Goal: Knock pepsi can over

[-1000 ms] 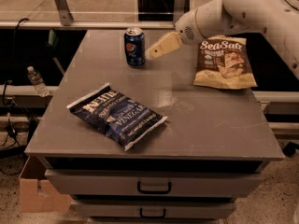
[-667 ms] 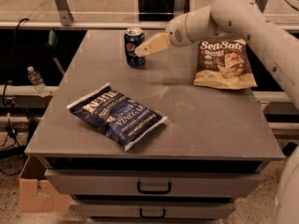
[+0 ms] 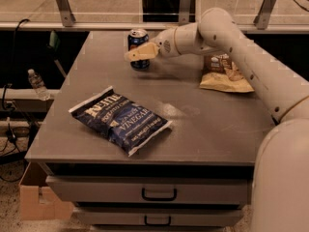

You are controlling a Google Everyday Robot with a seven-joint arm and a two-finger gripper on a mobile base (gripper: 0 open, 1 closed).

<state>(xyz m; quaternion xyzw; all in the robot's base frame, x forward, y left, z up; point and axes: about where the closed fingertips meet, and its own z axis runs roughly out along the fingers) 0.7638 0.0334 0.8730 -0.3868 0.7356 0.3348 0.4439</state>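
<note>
- The pepsi can (image 3: 138, 38) is a small dark blue can with a silver top. It stands upright at about 11 o'clock on the tabletop, close to the far edge.
- The gripper (image 3: 130, 56) is a tan wedge at the end of the white arm (image 3: 241, 47), which reaches in from 3 o'clock. It lies across the lower front of the can, with its tip at the can's left side.
- The claw is open, but from where I stand I cannot tell whether it actually touches the can. It carries nothing that I can see.
- The grey table (image 3: 217, 129) also holds a dark blue chip bag (image 3: 120, 120) with white lettering. It lies flat at about 7 o'clock, well apart from the can.
- A tan chip bag (image 3: 224, 76) lies at about 2 o'clock, partly behind the arm.
- Two drawers (image 3: 159, 194) with dark handles sit under the top.
- A water bottle (image 3: 37, 84) is off the table's left side, and a cardboard box (image 3: 36, 199) is on the floor below it.
- A metal-framed railing (image 3: 63, 6) runs behind the table.
</note>
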